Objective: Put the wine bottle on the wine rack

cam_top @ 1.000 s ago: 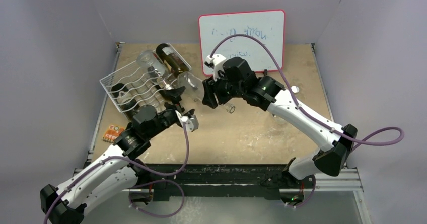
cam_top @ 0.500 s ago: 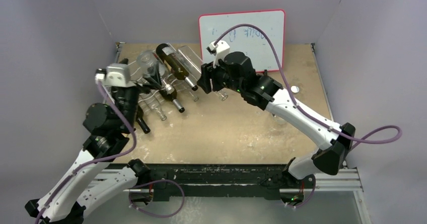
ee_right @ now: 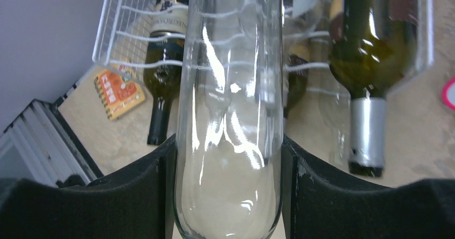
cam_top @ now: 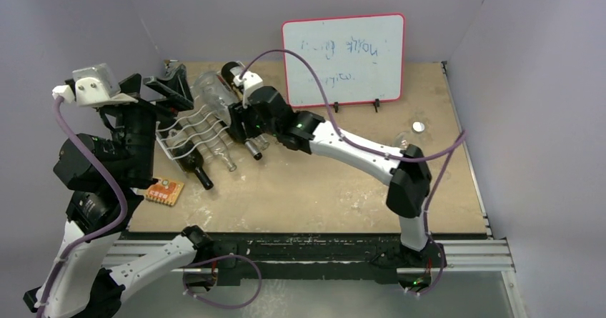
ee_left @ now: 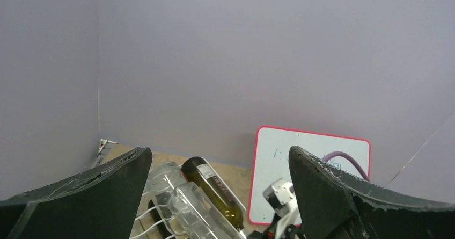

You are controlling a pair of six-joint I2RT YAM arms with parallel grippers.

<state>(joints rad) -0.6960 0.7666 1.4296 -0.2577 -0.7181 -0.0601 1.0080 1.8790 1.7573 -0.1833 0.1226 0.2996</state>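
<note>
I have the wine bottle point(ee_right: 228, 115), clear glass, clamped between the two black fingers point(ee_right: 134, 196) of my right gripper point(ee_right: 228, 196). The jaws stand partly open and press against its sides. The bottle lies lengthwise over the wine rack point(ee_right: 134, 35), and the rack's white wavy rods show through the glass. I can't tell whether it touches them.

On the rack to its right in the wrist view lies a dark bottle point(ee_right: 370, 45), its silver foil neck towards the camera. To its left, lower down, is a green labelled bottle point(ee_right: 166, 62). An orange notepad point(ee_right: 115, 88) lies on the table point(cam_top: 321, 182) near the rack's corner.

My left gripper point(ee_left: 219, 158) hangs raised to the left of the rack, jaws spread wide, holding nothing. The whiteboard point(cam_top: 343, 57) stands against the back wall.
</note>
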